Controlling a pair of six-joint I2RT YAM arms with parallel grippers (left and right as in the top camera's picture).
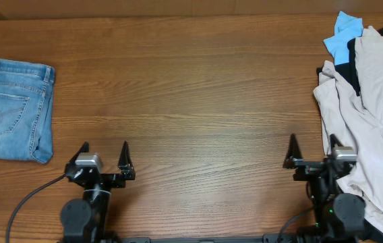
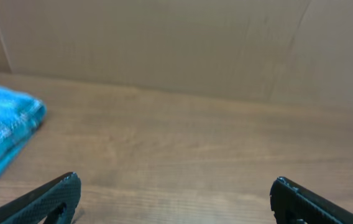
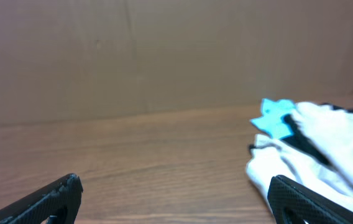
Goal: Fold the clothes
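Observation:
The clothes lie in a crumpled pile at the table's right edge. A pale beige garment (image 1: pixel 370 115) is on top, with black cloth (image 1: pixel 348 64) and a light blue piece (image 1: pixel 343 34) at its far end. My right gripper (image 1: pixel 313 142) stands open at the pile's near left edge, its right finger well above the beige cloth and nothing between its fingers. In the right wrist view the beige garment (image 3: pixel 325 149) and the light blue piece (image 3: pixel 276 121) lie ahead to the right of that gripper (image 3: pixel 175 183). My left gripper (image 1: pixel 104 147) is open over bare wood.
Folded blue jeans (image 1: pixel 16 108) lie at the table's left edge, far-left of the left gripper (image 2: pixel 175 186), and show in its view too as the jeans (image 2: pixel 2 127). A brown cardboard wall (image 3: pixel 164 56) stands behind the table's far edge.

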